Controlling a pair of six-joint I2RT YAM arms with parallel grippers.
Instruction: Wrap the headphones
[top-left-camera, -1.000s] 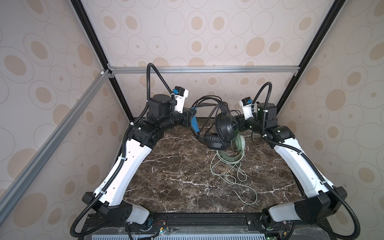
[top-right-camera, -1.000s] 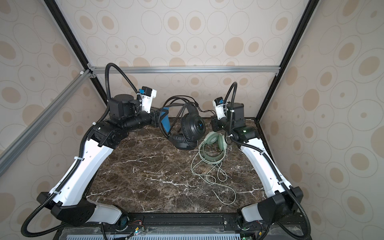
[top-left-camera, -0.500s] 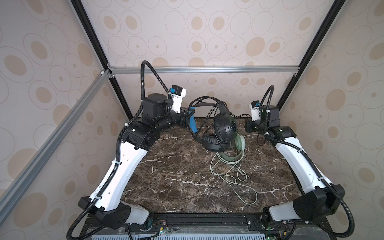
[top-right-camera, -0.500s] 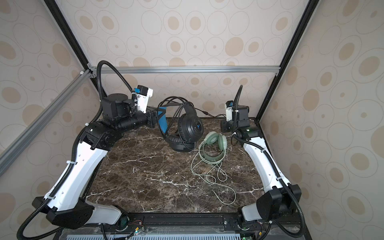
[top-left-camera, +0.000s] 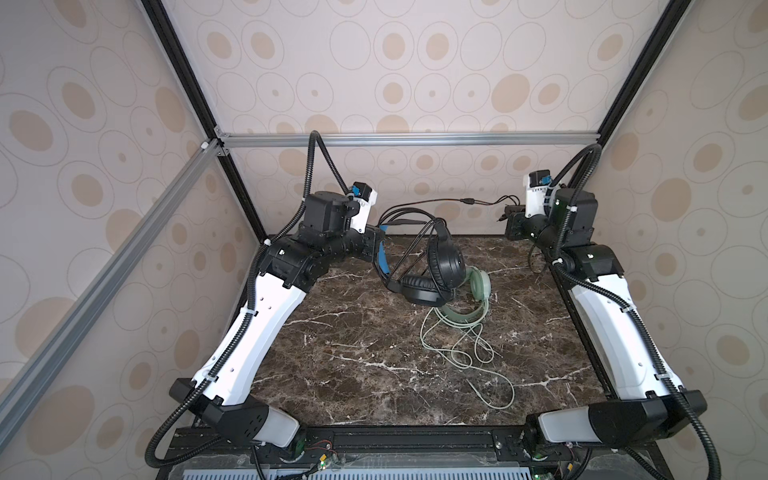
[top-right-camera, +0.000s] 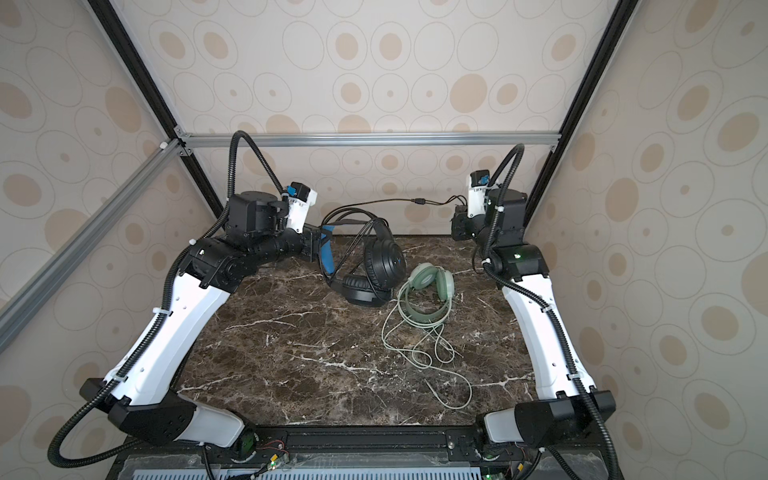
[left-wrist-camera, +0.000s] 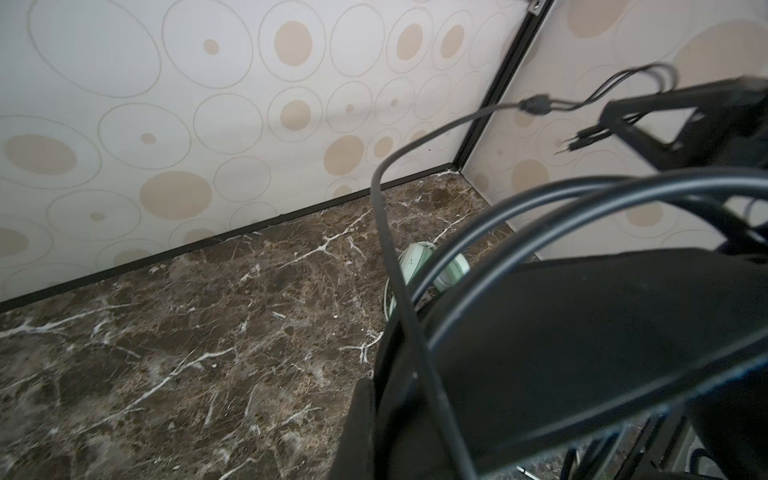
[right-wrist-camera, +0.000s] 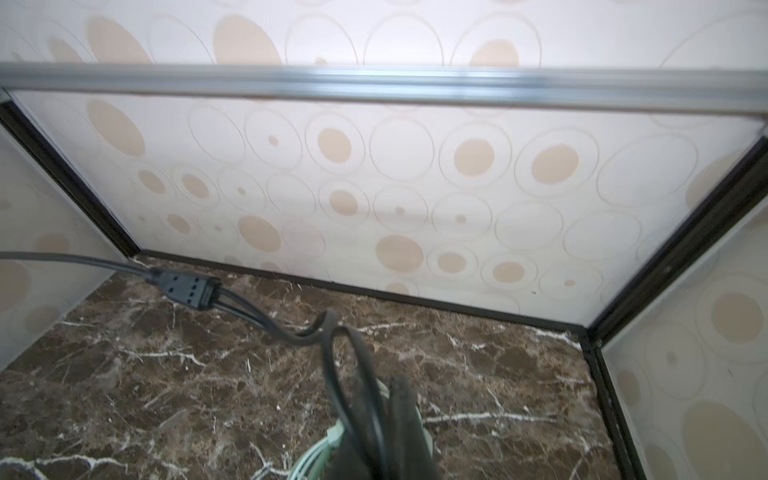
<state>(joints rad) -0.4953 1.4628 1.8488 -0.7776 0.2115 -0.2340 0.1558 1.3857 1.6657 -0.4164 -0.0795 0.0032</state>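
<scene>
Nearest the front edge, on the dark brown white-veined marble tabletop (top-left-camera: 332, 374): loose loops of pale green cable (top-left-camera: 422, 334), sprawled right of centre and trailing back to the mint-green over-ear headphones (top-left-camera: 480, 282) (top-right-camera: 424, 276). Lying flat on the marble in both top views, headband toward the front, cups toward the back, untouched by either arm.

Just beyond and leftward, the black over-ear headphones with a blue-lined headband (top-left-camera: 449, 262) (top-right-camera: 384, 259). One cup hanging clear of the table, the other upright above it, just beside the mint-green pair, with a sliver of marble between them in a top view. Headband raised to the left and pinched in the left gripper (top-left-camera: 379, 245) (top-right-camera: 322, 243), fingers fully closed on that blue-lined band. In the left wrist view, mostly black band and loops of cable up close, with a mint-green cup (left-wrist-camera: 413, 255) behind.

Farther back, a thin black cable (top-left-camera: 432, 202), looped over the black headphones, then strung through the air along the back wall via a small black Y-splitter (top-left-camera: 467, 201) (right-wrist-camera: 187, 286) to the right gripper (top-left-camera: 512, 220) (top-right-camera: 458, 218). Raised by the far right corner, closed tight on the cable's split ends; two plugs (left-wrist-camera: 582, 140) dangling past it in the left wrist view.

Behind everything, the cream wall with tan circles (top-left-camera: 415, 83) and a silver aluminium rail (top-left-camera: 415, 139).
</scene>
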